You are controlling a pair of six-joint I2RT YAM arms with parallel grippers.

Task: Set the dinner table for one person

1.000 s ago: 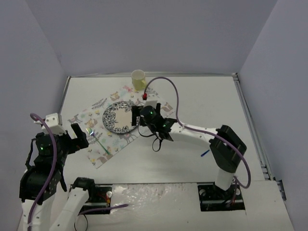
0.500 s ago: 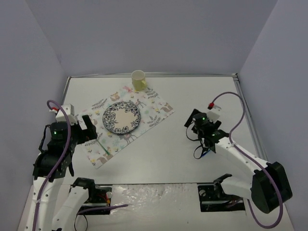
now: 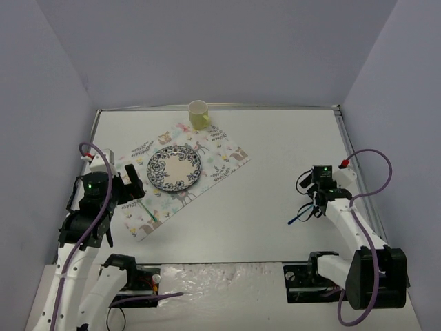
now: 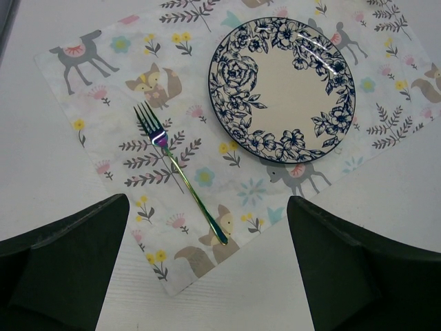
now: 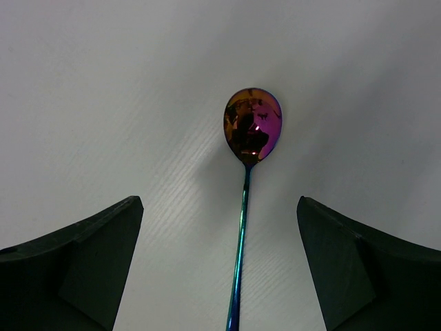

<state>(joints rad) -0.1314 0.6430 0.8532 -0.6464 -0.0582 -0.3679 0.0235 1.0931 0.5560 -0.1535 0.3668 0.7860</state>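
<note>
The white dinner table (image 3: 275, 138) carries a floral placemat (image 3: 224, 155) with a blue-patterned plate (image 3: 174, 169) and an iridescent fork (image 3: 146, 208) lying left of the plate. In the left wrist view the fork (image 4: 180, 176) and plate (image 4: 282, 89) lie on the mat (image 4: 89, 89). My left gripper (image 3: 126, 186) is open and empty, held above the mat's near left part (image 4: 207, 201). A rainbow spoon (image 5: 251, 127) lies on the bare table at the right (image 3: 298, 218). My right gripper (image 3: 310, 208) is open, its fingers either side of the spoon's handle (image 5: 219, 201), above it.
A pale yellow cup (image 3: 199, 114) stands at the far edge of the table, just past the placemat's far corner. Grey walls close in the table on three sides. A metal rim (image 3: 358, 172) runs along the right edge.
My right arm has swung from the plate across to the right side of the table, over the spoon. My left arm has shifted a little farther along the mat's left edge.
</note>
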